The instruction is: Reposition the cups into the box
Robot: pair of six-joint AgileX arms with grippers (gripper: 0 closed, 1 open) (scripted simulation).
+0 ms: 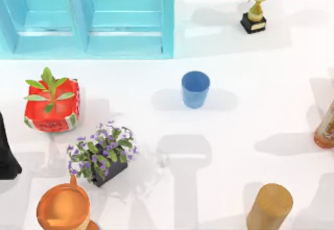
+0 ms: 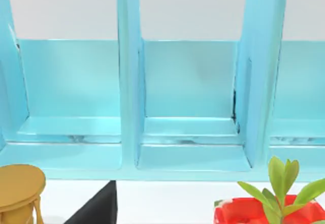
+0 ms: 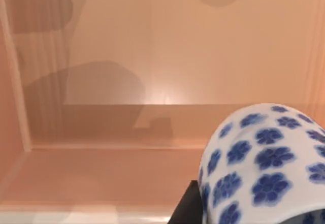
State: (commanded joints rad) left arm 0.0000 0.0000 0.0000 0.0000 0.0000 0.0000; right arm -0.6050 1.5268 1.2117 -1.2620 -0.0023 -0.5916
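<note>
Standing outside box (image 1: 168, 16) — blue cup (image 1: 195, 89)

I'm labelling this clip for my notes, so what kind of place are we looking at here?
Probably a rendered tabletop test scene, not a lived-in room: a plain white table strewn with unrelated props, namely a big turquoise box with partitions, a blue cup, a gold trophy and potted plants.

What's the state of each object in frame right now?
blue cup: upright on table, outside box, ungrasped
white patterned cup: close in right wrist view, a dark part against it; grasp unclear
box: open, visible compartments hold nothing
red planter: upright
flower pot: upright
trophy: upright
wooden cylinder: upright
</note>
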